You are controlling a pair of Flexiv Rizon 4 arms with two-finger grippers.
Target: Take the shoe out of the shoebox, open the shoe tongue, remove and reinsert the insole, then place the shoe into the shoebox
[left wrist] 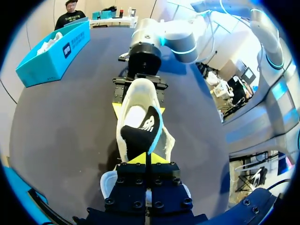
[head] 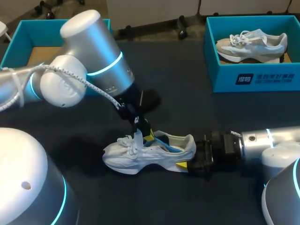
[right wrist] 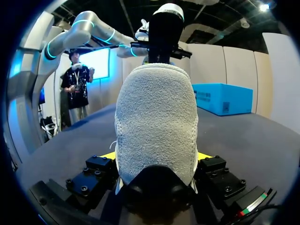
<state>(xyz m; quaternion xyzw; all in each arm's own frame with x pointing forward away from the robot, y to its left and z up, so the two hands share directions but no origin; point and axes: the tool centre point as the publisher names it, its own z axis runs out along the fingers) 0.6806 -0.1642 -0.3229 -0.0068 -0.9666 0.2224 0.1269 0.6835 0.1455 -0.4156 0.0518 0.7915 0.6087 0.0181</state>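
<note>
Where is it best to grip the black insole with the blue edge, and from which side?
Grip the black, blue-edged insole at its raised, curled end, coming from above: only that end stands out of the white mesh shoe's opening; the rest lies inside.

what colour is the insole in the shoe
Insole: black with a light blue edge, clearest in the left wrist view.
</note>
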